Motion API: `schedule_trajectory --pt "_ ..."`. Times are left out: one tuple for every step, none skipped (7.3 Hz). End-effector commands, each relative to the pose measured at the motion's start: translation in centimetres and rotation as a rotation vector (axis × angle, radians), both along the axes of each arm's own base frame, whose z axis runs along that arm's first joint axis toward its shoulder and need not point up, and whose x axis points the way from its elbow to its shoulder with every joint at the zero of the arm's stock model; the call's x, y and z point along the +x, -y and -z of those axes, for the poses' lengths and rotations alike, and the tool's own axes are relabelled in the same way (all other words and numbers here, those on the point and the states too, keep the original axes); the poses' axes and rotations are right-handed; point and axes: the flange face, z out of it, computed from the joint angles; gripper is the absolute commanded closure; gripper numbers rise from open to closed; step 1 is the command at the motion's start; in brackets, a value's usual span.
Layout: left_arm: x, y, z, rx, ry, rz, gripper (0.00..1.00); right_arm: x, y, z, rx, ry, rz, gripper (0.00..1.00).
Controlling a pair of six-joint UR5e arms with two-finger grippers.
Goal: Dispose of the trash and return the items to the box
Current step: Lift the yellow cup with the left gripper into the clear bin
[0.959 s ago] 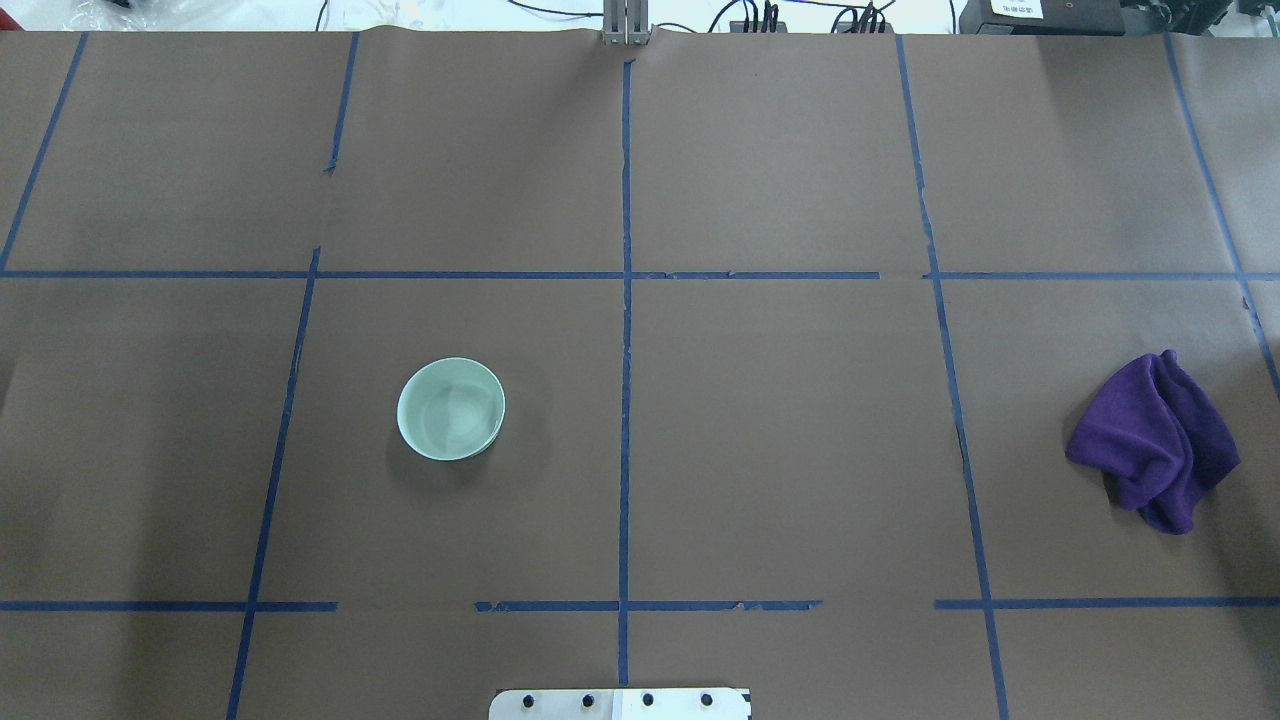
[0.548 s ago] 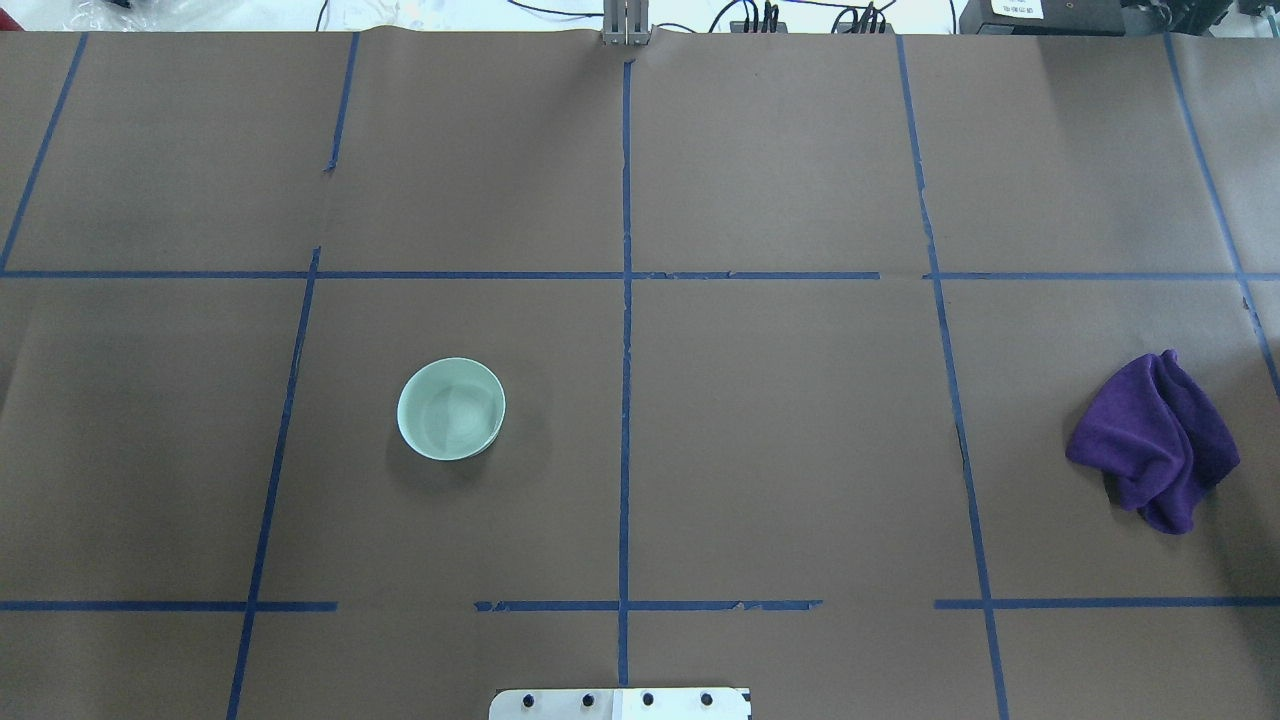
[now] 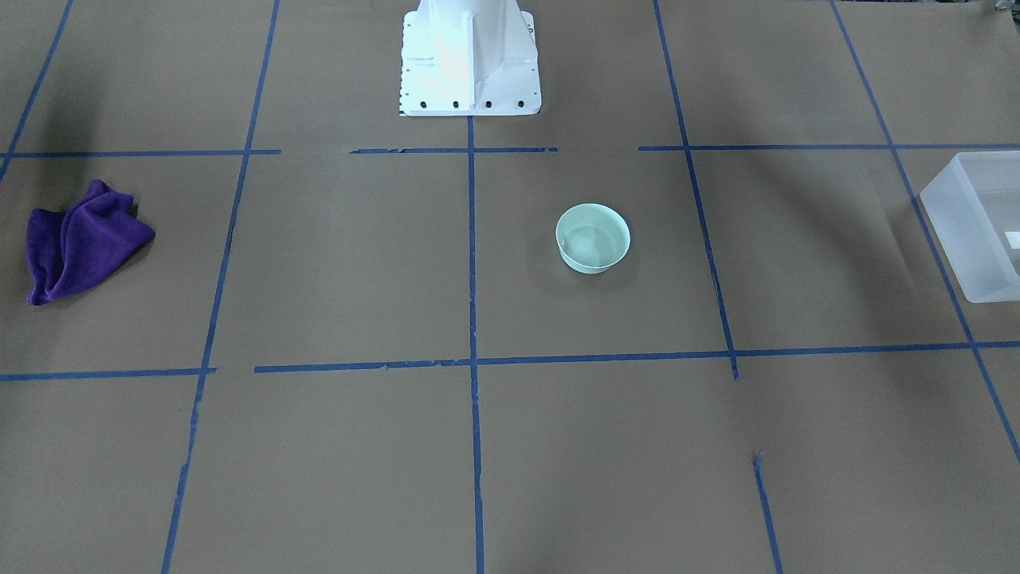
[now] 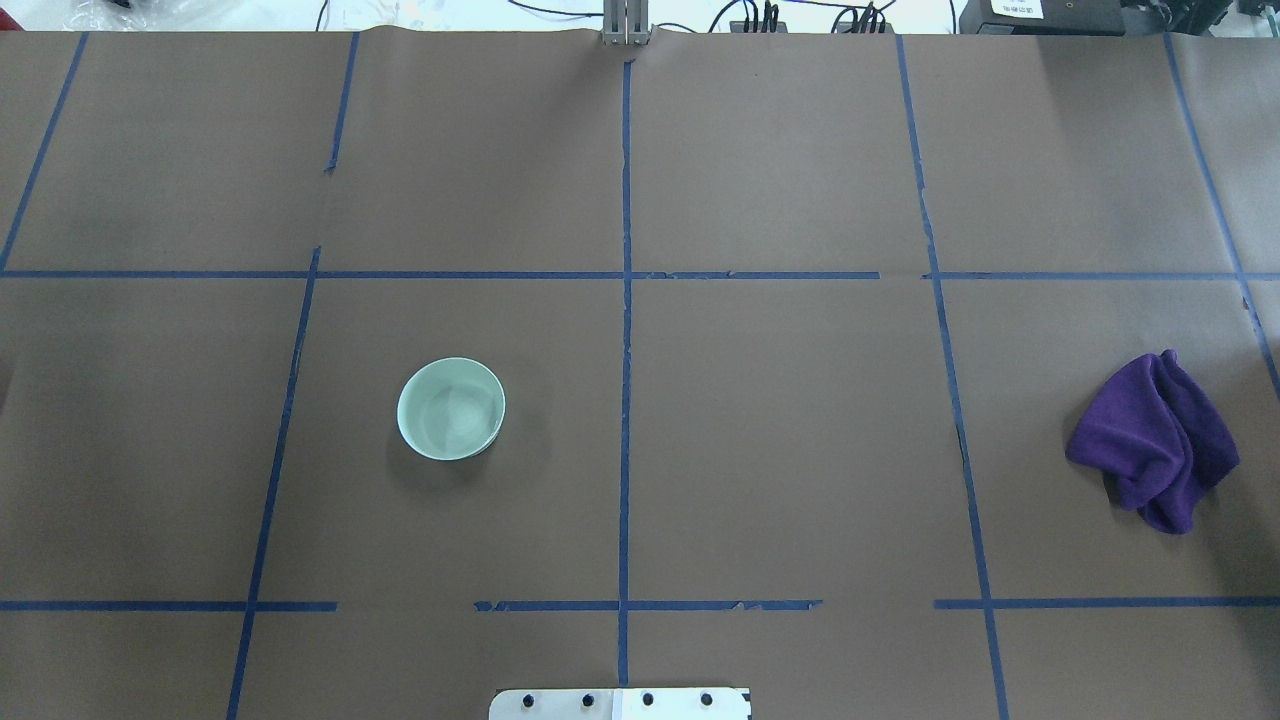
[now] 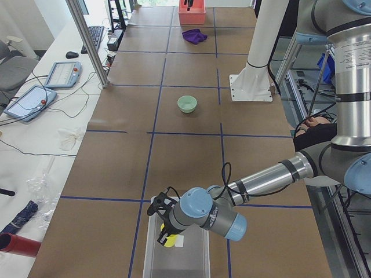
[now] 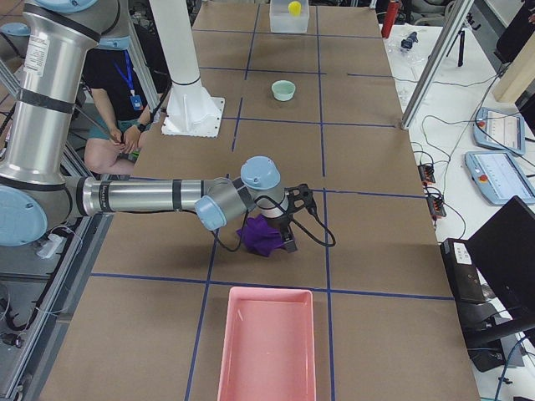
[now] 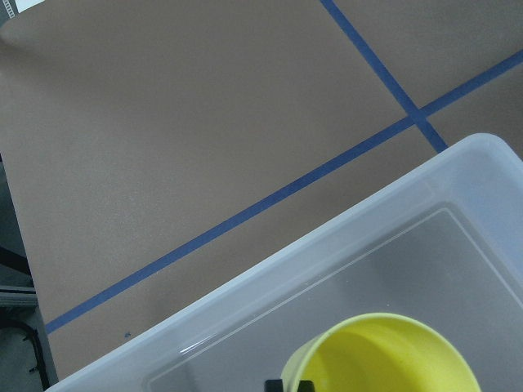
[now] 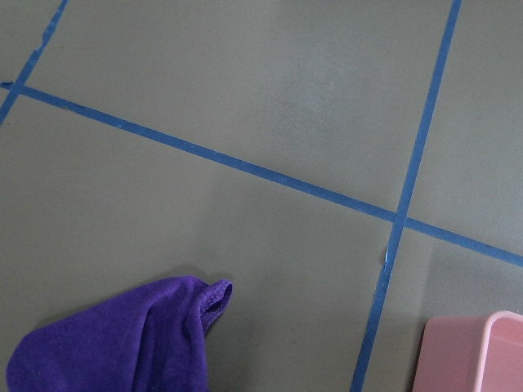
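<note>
The pale mint-green bowl point(image 4: 451, 408) stands upright and empty on the brown table, left of centre; it also shows in the front view point(image 3: 593, 237). The frosted box point(image 5: 156, 255) sits at the table's left end, its rim in the left wrist view point(image 7: 270, 278). My left gripper point(image 5: 165, 226) is over the box, slightly open and opening, with a yellow cup point(image 7: 384, 359) at its fingertips. My right gripper point(image 6: 288, 225) hovers at the purple cloth point(image 6: 259, 238); it is open. Neither arm shows in the overhead view.
The purple cloth point(image 4: 1155, 440) lies crumpled at the table's right side. A pink tray point(image 6: 267, 351) sits beyond it at the right end. The white robot base point(image 3: 468, 60) stands at the near middle edge. Blue tape lines grid the table.
</note>
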Motion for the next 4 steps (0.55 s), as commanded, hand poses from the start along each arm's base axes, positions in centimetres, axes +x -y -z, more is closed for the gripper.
schedule_trajectory --pt "0.0 1.6 3.5 0.063 -0.002 -0.007 0.0 -0.2 0.2 0.6 -0.015 0.027 -0.014 0.0" --pt "-0.1 3.3 8.2 0.041 -0.007 -0.002 0.0 -0.8 0.4 3.3 -0.052 0.079 -0.074 0.0" --pt "-0.2 4.4 13.4 0.028 -0.006 -0.001 0.0 -2.9 0.2 4.5 -0.09 0.104 -0.078 0.0" --pt "-0.2 4.6 16.3 0.036 -0.006 0.0 0.0 -6.0 -0.1 4.9 -0.132 0.118 -0.071 0.01"
